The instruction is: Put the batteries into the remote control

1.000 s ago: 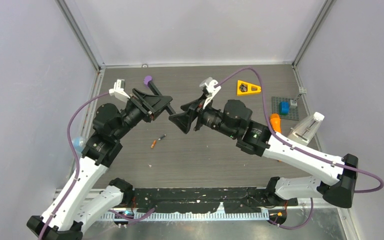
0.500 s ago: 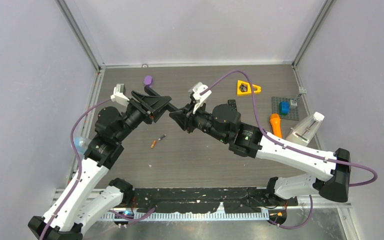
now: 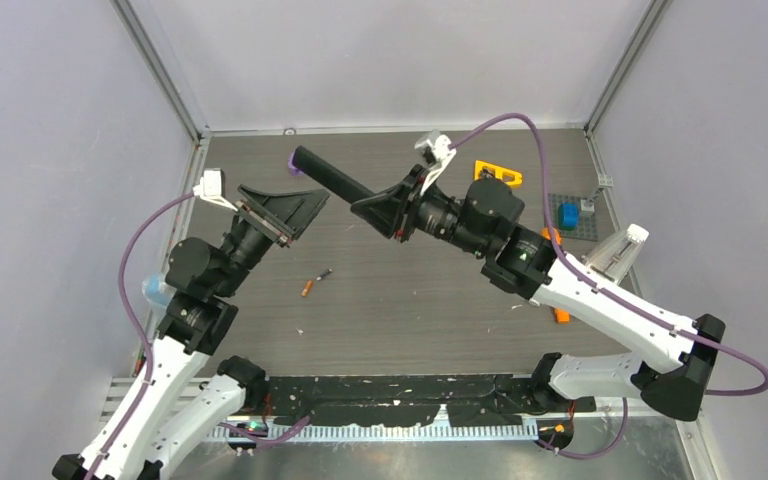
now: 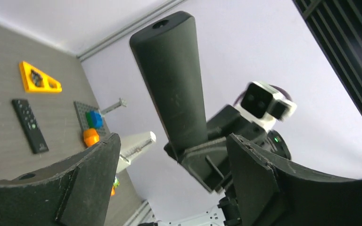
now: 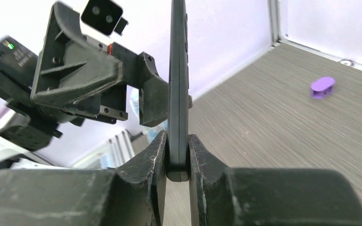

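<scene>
One remote (image 3: pixel 330 177) aloft, right fingers (image 5: pixel 146 169) clamped on its end, left fingers (image 4: pixel 89 174) spread, not touching.

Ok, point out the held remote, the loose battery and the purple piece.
remote (image 3: pixel 330 177), top view, middle of its black body.
battery (image 3: pixel 316 281), top view, middle of the thin cylinder.
purple piece (image 5: pixel 323 86), right wrist view, its flat top.

gap between left pincer (image 3: pixel 305 203) and mid-air remote (image 3: pixel 330 178), battery (image 3: pixel 315 281) lying unobstructed
</scene>
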Robot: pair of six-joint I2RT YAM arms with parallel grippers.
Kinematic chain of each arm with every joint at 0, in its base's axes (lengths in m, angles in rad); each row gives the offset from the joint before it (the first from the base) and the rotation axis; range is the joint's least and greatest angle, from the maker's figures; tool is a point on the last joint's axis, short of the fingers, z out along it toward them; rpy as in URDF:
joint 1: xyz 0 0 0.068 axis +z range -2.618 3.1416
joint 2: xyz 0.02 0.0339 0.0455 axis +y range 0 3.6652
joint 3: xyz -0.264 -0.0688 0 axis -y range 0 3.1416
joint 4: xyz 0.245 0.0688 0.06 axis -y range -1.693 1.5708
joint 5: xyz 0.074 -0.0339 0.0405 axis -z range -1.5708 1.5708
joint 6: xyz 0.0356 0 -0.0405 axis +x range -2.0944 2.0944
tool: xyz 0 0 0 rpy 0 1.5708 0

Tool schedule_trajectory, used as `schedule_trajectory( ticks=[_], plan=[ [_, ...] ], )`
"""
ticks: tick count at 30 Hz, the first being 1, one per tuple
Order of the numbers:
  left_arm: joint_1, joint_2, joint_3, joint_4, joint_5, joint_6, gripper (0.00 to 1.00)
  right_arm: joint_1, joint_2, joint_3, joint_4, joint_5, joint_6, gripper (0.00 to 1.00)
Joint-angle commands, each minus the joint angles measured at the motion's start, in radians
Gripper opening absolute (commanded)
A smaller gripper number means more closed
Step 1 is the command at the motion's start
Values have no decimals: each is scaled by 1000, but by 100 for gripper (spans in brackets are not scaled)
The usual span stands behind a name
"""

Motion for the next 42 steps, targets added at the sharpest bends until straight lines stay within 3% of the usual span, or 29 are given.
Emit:
schedule_trajectory(
  ticks=[1,8,15,18,26,29,30,34,38,42],
  plan=[
    [6,-9,-11,143,-4,146,85,-81,-18,31,130,-315,235,7],
    [8,26,-16,242,36,260,88,-138,38,-18,322,-487,530,7],
    [10,41,-23,290,20,266,82,-160,109,-39,382,-557,666,7],
    [13,34,-24,274,10,270,70,-172,139,-54,436,-582,750,7],
    [19,13,-33,224,-5,261,17,-196,178,-79,473,-601,844,7],
    [22,8,-30,192,-9,261,0,-204,181,-90,481,-589,862,21],
    [21,7,-29,180,-8,257,0,-204,182,-90,483,-583,863,32],
    [21,15,-24,177,13,245,0,-206,189,-73,484,-557,851,56],
    [21,28,-20,180,29,215,0,-204,224,-21,456,-550,852,60],
    [21,39,-17,193,34,180,0,-201,254,2,425,-551,853,57]
  ],
)
